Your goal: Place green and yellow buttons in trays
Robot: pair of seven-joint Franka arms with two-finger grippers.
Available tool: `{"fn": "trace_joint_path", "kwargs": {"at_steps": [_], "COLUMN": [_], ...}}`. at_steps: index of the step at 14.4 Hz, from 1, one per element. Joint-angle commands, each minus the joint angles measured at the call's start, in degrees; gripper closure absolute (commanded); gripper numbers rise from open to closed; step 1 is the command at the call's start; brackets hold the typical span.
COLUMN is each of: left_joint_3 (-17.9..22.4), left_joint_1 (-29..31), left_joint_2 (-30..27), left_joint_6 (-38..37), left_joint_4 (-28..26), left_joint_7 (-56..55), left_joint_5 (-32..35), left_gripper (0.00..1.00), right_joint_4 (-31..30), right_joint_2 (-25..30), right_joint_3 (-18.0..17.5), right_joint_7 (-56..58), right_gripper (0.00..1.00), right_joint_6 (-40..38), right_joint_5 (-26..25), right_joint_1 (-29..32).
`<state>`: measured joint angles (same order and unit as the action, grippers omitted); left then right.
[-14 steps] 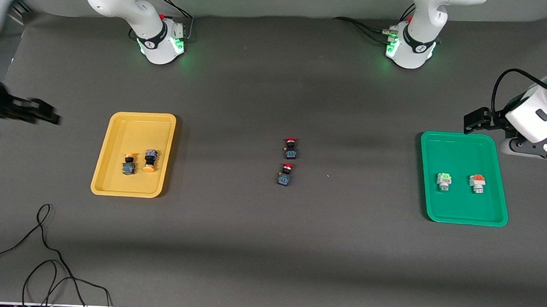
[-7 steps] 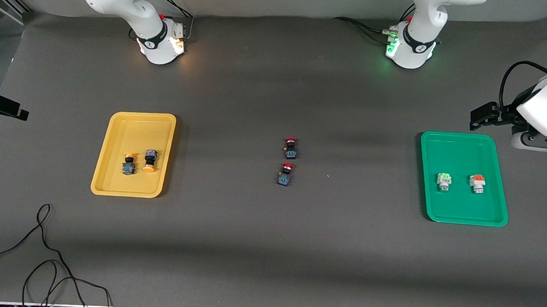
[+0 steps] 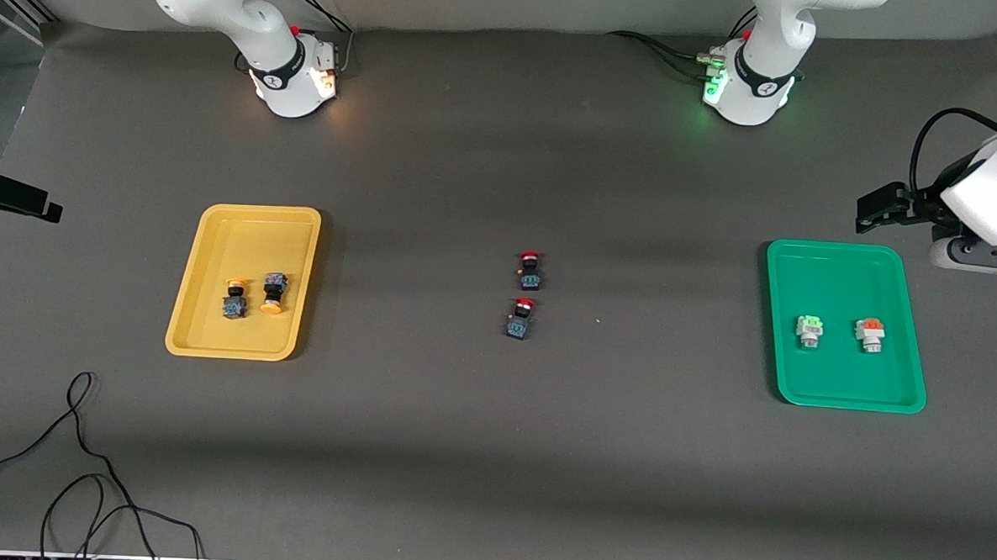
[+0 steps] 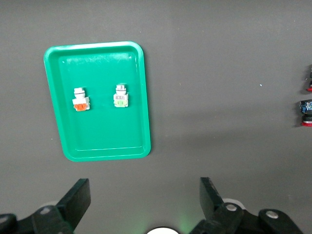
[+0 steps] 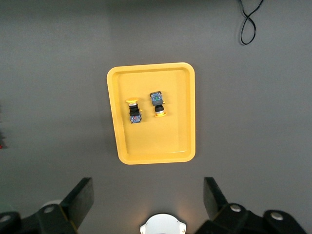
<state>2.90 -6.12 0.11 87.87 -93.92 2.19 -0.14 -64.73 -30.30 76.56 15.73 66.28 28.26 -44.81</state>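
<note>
The yellow tray (image 3: 248, 235) lies toward the right arm's end and holds two yellow-capped buttons (image 3: 234, 299) (image 3: 272, 294), also seen as buttons (image 5: 133, 111) (image 5: 158, 103) in the right wrist view. The green tray (image 3: 844, 274) lies toward the left arm's end. It holds a white button with a green block (image 3: 809, 331) and one with an orange block (image 3: 870, 333). My right gripper (image 5: 148, 195) hangs high beside the yellow tray (image 5: 151, 146), open and holding nothing. My left gripper (image 4: 145, 195) hangs high beside the green tray (image 4: 97, 146), open and holding nothing.
Two red-capped black-blue buttons (image 3: 530, 269) (image 3: 520, 318) lie on the dark mat midway between the trays. A loose black cable (image 3: 78, 464) curls near the front corner at the right arm's end. Both arm bases (image 3: 293, 73) (image 3: 751, 89) stand along the table's back edge.
My right gripper has drawn back from the yellow tray toward the right arm's end of the table. My left gripper has risen slightly beside the green tray. The buttons have not moved.
</note>
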Motion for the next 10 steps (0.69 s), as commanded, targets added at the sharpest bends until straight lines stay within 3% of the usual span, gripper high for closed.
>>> {"fn": "trace_joint_path", "kwargs": {"at_steps": [1,4,10], "left_joint_3": [0.6,0.5,0.6], "left_joint_1": [-0.7,-0.8,-0.8], "left_joint_2": [-1.1,-1.1,-0.5], "left_joint_6": [-1.3,-1.6,-1.3], "left_joint_4": [0.1,0.6,1.0], "left_joint_7": [-0.3,-0.1,0.1], "left_joint_5": [-0.6,-0.6,0.0], "left_gripper": [0.00,0.00,0.00], "right_joint_4": [1.4,2.0,1.7], "right_joint_2": [-0.3,1.3,11.2], "right_joint_3": [-0.4,-8.2,-40.6], "right_joint_7": [-0.6,-1.1,-6.9], "right_gripper": [0.00,0.00,0.00], "right_joint_6": [-1.1,-1.1,-1.1], "right_joint_5": [-2.0,-7.8,-22.2], "right_joint_1": [-0.4,3.5,22.2]}}
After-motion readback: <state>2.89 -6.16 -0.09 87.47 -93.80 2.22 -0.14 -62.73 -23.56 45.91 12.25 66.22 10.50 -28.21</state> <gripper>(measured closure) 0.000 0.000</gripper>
